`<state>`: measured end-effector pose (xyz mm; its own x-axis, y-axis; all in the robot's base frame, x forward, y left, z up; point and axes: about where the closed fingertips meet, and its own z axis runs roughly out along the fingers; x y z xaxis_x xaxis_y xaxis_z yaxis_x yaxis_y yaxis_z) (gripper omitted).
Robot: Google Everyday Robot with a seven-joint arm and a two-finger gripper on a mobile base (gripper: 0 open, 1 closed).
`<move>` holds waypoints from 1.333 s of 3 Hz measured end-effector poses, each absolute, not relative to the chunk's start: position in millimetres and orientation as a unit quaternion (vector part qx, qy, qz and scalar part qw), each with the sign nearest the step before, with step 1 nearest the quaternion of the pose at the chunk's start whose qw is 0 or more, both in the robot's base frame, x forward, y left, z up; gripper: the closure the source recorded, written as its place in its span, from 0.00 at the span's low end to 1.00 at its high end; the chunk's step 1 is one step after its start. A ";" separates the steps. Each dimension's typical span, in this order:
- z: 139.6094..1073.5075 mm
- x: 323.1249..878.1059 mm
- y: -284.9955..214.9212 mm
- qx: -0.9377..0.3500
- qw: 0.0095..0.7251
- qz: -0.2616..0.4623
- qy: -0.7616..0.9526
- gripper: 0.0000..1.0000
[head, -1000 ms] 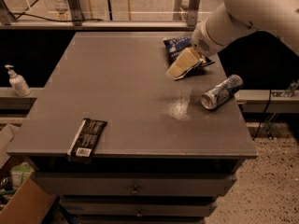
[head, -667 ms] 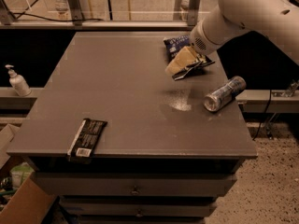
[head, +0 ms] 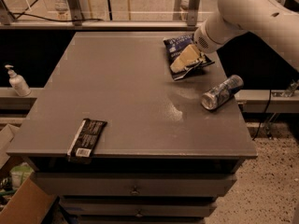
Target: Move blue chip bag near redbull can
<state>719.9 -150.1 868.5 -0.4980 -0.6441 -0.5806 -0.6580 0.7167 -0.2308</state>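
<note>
Sitting on blue chip bag [head: 175, 43] at far right of bench [head: 117, 87]: tool [head: 183, 59], grip state cannot tell. Lying nearby, apart: 1 redbull can [head: 222, 92].

One blue chip bag [head: 175, 44], one redbull can [head: 222, 92], one black wrapper [head: 87, 138], one gripper [head: 186, 59] at the bag

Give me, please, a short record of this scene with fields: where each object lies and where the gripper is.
table: grey top, drawers below
blue chip bag: lying at the far right of the table
redbull can: on its side near the right edge, nearer the camera than the bag, apart from it
gripper: down on the bag
black wrapper: flat, at the front left edge
pump bottle: upright on the ledge left of the table
</note>
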 end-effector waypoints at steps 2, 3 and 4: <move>861.9 722.3 -156.3 -0.371 0.327 0.006 0.869 0.37; 859.8 718.3 -159.4 -0.372 0.324 0.004 0.870 0.61; 860.6 713.9 -164.2 -0.373 0.322 0.001 0.870 0.83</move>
